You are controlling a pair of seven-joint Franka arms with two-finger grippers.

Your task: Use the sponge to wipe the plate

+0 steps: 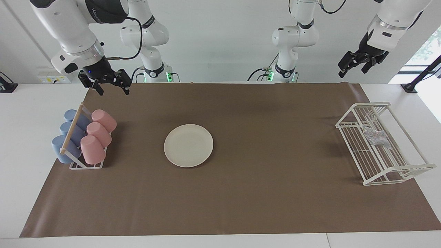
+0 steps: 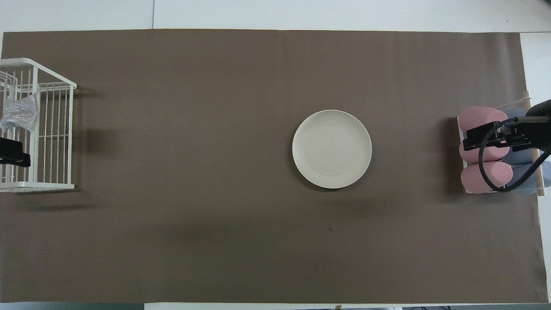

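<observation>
Round cream-white plate (image 1: 188, 145), frame centre, bare on brown mat (image 1: 262, 199). Silvery wrinkled sponge (image 1: 376, 136) in white wire rack (image 1: 370, 162), right edge. Left gripper (image 1: 356, 62) upper right and right gripper (image 1: 109, 82) upper left, jaws wide, empty

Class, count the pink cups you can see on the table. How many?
3, all in the cup rack at the right arm's end: one nearest the robots, one in the middle, one farthest. None looks hidden.
</observation>
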